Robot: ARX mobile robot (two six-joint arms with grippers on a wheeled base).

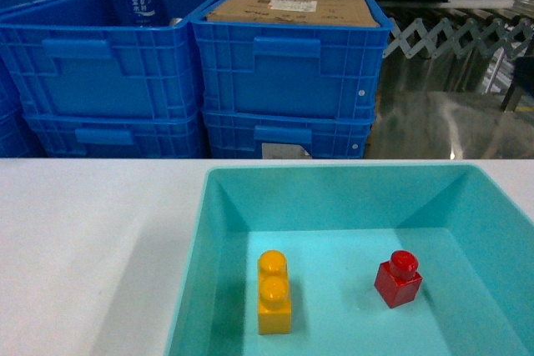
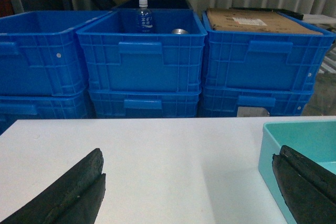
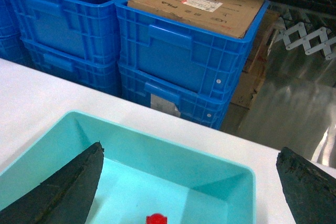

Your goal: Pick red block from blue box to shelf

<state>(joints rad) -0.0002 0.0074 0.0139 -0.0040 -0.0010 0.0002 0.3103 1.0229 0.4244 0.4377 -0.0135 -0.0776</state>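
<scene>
red block (image 1: 399,278) sits stud-up on the floor of the blue box (image 1: 219,231), around 3 o'clock from the yellow brick (image 1: 274,291), well apart | box is on the white table (image 1: 92,239) | left pincer (image 2: 189,192) spread wide over bare table, holding nothing | right pincer (image 3: 191,187) wide too, above the box, nothing between its fingers

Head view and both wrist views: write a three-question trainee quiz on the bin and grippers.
1. True or false: the small glossy red plastic block lies inside the light turquoise plastic bin.
2. Which brick has two studs? A) red B) yellow-orange brick
3. Fill in: the right gripper hangs over the bin with jaws ____.

Key: 1 true; 2 B; 3 open. The left gripper is open too, above the white table.
</scene>
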